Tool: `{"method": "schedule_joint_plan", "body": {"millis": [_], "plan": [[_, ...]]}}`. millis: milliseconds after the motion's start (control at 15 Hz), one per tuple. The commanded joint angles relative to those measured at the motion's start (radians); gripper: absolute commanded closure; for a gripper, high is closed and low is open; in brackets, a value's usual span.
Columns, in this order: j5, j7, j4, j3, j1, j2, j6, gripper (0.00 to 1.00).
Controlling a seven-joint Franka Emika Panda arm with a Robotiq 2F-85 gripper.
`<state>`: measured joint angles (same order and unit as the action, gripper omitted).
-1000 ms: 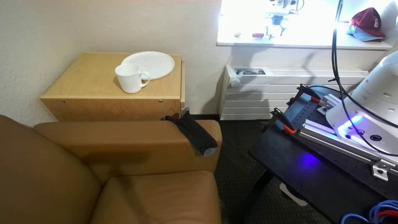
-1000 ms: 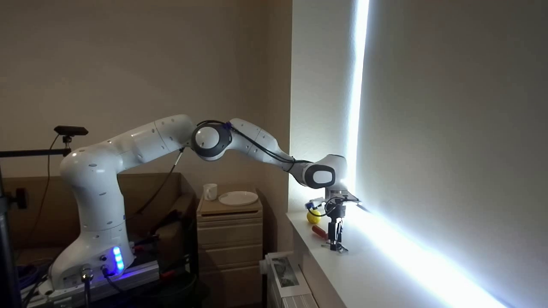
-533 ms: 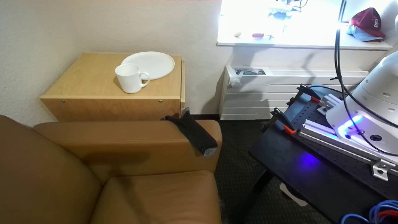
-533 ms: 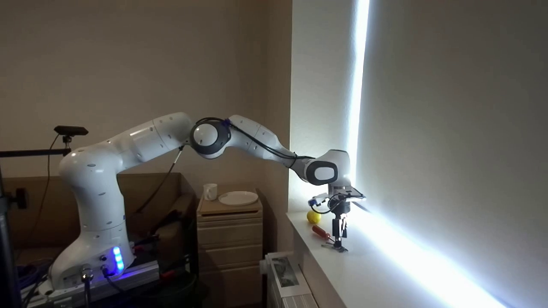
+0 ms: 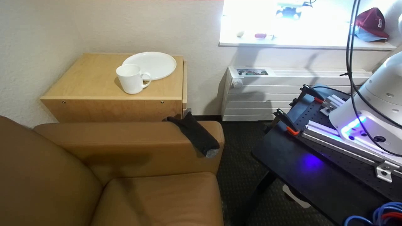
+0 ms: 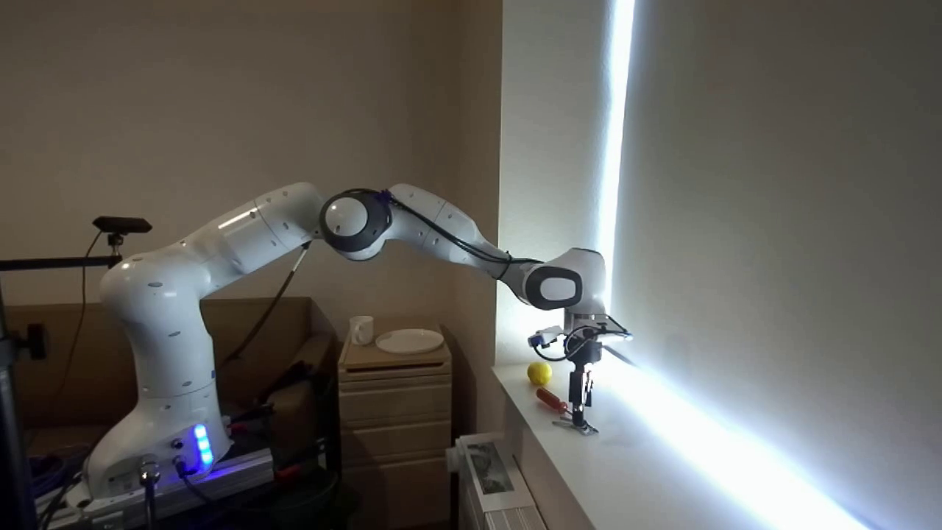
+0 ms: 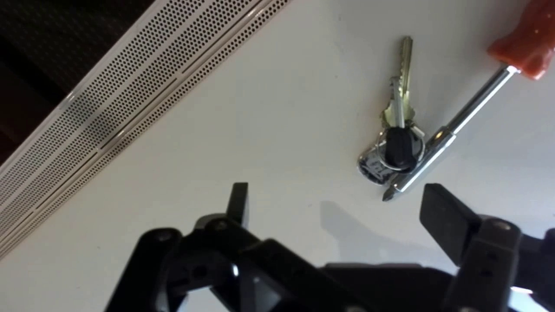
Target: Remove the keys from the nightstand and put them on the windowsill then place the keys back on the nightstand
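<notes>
Brown leather covers a sofa (image 5: 135, 135), nearest the camera in an exterior view. White and jointed, a robot arm (image 6: 346, 218) reaches over a long white windowsill (image 6: 618, 471). Against the wall stands a pale wooden desk (image 5: 81, 81), the nightstand of the task, bearing a white plate (image 5: 158, 63) and, beside it, a white mug (image 5: 129, 80). At the end of the robot arm, black fingers (image 7: 448, 221) point down towards the windowsill, spread wide and holding nothing. On the windowsill lies a red-handled screwdriver (image 7: 471, 111), with a yellow ball-like object (image 6: 539, 373) near its handle. Smallest are the keys (image 7: 396, 147), loose on the windowsill just below the fingers, their ring end against the screwdriver's metal shaft, close to its tip; whether the ring rests on top of the shaft is hard to tell.

So far the outward trip appears done, since the keys lie on the windowsill and none show on the desk. Carrying them back looks still to do, and would call for a fresh grasp.

Compared with a second ago, the robot arm is higher at elbow and wrist and the fingers have lifted a little, while keys, screwdriver, plate and mug seem to be where they were.
</notes>
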<state>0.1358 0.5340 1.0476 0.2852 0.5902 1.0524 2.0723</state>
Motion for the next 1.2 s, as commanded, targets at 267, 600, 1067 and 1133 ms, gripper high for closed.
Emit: {"method": "schedule_joint_plan", "body": {"millis": [267,600,1067,1133], "plan": [[0.057,-0.101,0.127,-0.033,0.049,-0.037,0.034,0.0],[0.109,-0.176,0.164,-0.052,0.114,-0.028,0.099,0.0],[0.269,-0.54,0.331,-0.166,0.25,-0.164,0.35,0.0],[0.271,-0.526,0.414,-0.17,0.194,-0.22,0.394,0.0]]}}
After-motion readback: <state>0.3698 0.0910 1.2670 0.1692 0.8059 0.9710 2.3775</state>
